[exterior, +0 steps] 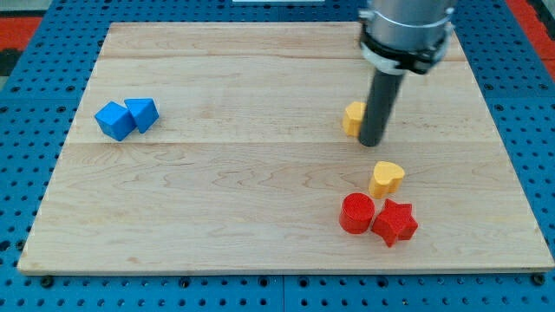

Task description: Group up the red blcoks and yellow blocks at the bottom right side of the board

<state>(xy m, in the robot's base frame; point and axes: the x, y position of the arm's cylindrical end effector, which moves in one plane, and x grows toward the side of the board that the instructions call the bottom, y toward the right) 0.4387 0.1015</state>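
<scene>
A red cylinder [356, 213] and a red star block [395, 222] touch each other at the board's lower right. A yellow heart-shaped block [387, 178] stands just above them. Another yellow block [352, 117], its shape partly hidden, sits higher up, at the view's centre right. My tip [370, 141] is on the board right beside this upper yellow block, on its right, and seems to touch it. The rod covers the block's right part.
Two blue blocks, a cube [114, 120] and an angular one [142, 113], touch each other at the board's left. The wooden board [217, 199] lies on a blue pegboard surface [17, 156].
</scene>
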